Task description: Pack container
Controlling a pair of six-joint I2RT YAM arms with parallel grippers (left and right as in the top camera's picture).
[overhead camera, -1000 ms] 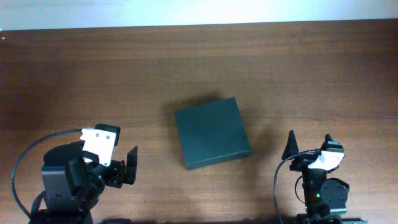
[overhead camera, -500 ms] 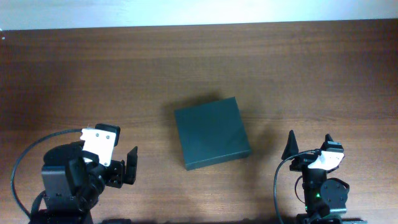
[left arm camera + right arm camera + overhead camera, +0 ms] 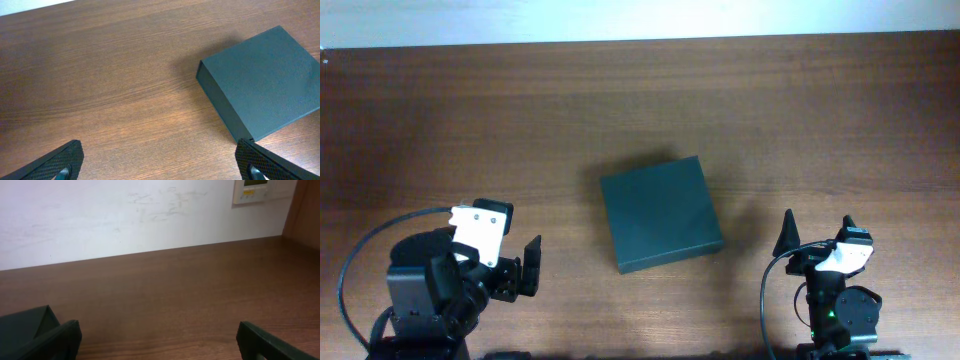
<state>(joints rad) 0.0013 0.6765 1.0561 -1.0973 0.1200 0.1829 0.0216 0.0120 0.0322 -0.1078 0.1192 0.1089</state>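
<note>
wooden table (image 3: 520,120), closed dark box (image 3: 660,213) at its middle.
left gripper (image 3: 160,161) and right gripper (image 3: 817,232) gape wide, both empty.

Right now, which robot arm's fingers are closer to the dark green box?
Right, but only just. The right fingers sit just right of the dark green matte rectangular box; the left fingers sit off its left side, slightly farther.
</note>
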